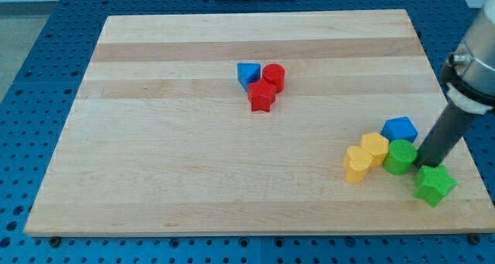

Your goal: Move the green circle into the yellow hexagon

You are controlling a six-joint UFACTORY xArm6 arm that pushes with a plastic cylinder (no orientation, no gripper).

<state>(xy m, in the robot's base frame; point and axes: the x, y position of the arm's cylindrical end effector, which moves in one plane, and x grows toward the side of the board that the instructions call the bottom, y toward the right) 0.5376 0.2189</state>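
The green circle (pixel 401 156) sits near the board's lower right, touching the yellow hexagon (pixel 375 149) on its left. A yellow heart-like block (pixel 357 164) touches the hexagon's lower left. A blue cube (pixel 399 129) sits just above the green circle. A green star (pixel 433 184) lies to the lower right. My tip (pixel 425 165) stands right against the green circle's right side, between it and the green star.
A blue triangle (pixel 247 74), a red cylinder (pixel 274 77) and a red star (pixel 262 97) cluster near the board's top centre. The wooden board (pixel 193 163) lies on a blue perforated table; its right edge runs close to the green star.
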